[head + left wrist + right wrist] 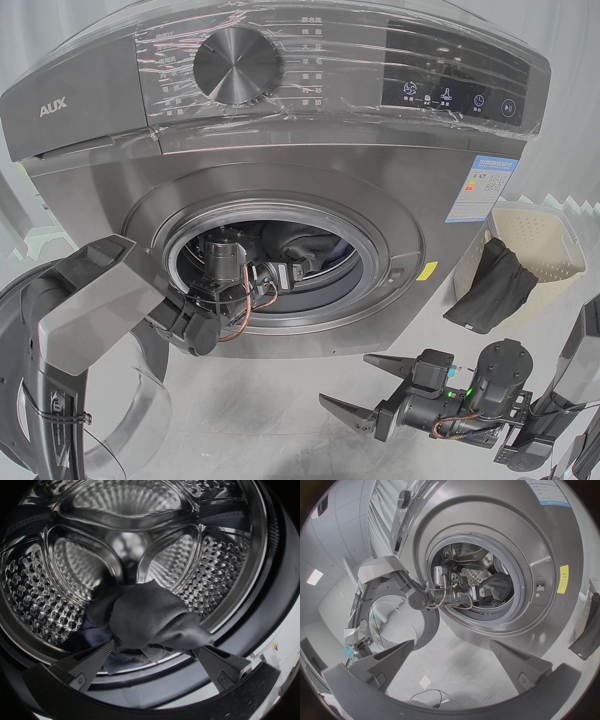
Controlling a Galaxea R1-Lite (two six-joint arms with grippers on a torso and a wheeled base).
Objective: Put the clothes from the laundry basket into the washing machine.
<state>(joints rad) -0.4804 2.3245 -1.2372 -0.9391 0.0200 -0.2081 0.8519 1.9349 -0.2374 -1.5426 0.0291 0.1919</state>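
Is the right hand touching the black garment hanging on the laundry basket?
Apart. The head view shows bare floor between the right hand and the black garment on the laundry basket.

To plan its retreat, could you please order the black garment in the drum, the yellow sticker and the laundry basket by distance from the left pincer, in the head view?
1. Black garment, at the left pincer inside the drum.
2. Yellow sticker, right side of the washing machine front.
3. Laundry basket, farthest right, beside it.

Grey floor (462, 667) — loose cable (429, 690), small white square (425, 682) lying on it; white panels (337, 527) behind.
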